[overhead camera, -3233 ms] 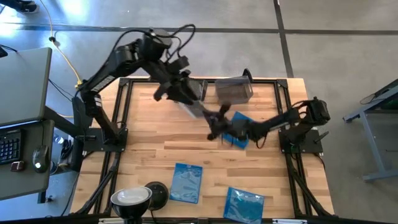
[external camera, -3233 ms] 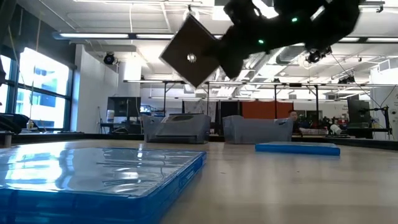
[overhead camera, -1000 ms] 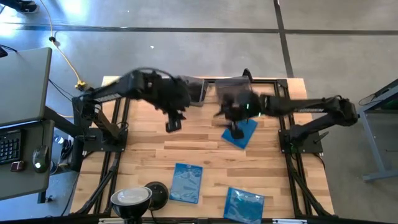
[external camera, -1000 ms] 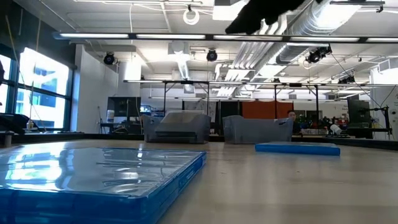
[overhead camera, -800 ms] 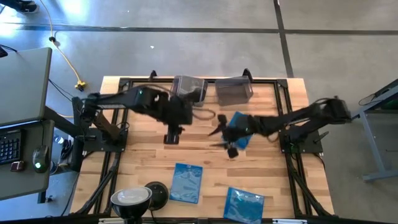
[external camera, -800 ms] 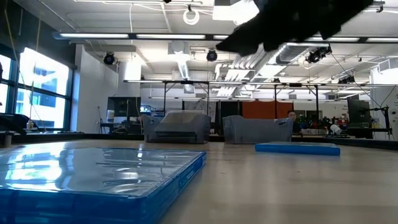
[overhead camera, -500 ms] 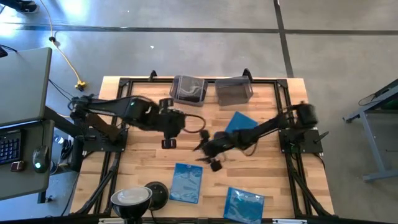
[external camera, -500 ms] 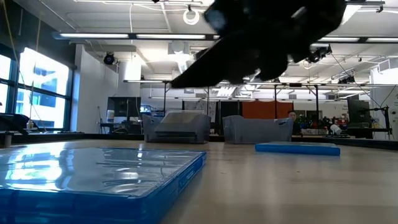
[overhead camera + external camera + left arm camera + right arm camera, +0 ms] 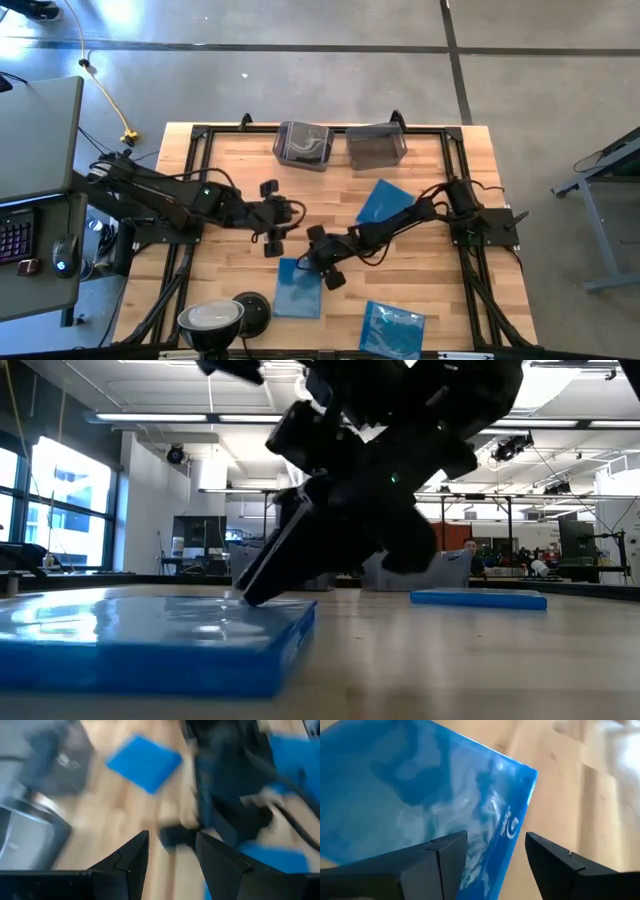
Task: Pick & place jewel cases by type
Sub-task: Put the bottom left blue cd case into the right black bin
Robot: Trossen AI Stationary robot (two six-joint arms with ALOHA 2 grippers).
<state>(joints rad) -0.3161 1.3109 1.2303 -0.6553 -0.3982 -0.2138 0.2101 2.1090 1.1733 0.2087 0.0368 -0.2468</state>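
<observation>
Three translucent blue jewel cases lie flat on the wooden table: one toward the bins (image 9: 385, 200), one at the near middle (image 9: 298, 290), one at the near right (image 9: 392, 328). My right gripper (image 9: 322, 268) is open and low over the far right corner of the near-middle case (image 9: 420, 800); that case's edge runs between its fingers. My left gripper (image 9: 272, 238) stands open just left of it, above bare wood, with nothing between its fingers (image 9: 172, 852). No dark case shows on the table. My right gripper comes down slanting from the table's right and far side. In the low view one open fingertip (image 9: 248, 596) meets the top face of the near-middle blue case near its far right corner (image 9: 512, 827). The case lies flat on the table.
Two smoky-grey bins stand side by side at the far edge, the left bin (image 9: 303, 145) and the right bin (image 9: 376, 147). A round lamp (image 9: 212, 320) and a dark disc (image 9: 252, 308) sit at the near edge, left of the near-middle case.
My right gripper has swung from above the far blue case toward the near edge and the left, and down onto the near-middle case, which has shifted slightly in the low view. My left gripper has moved from near the bins toward the near edge. The left stayed open; the right has opened.
</observation>
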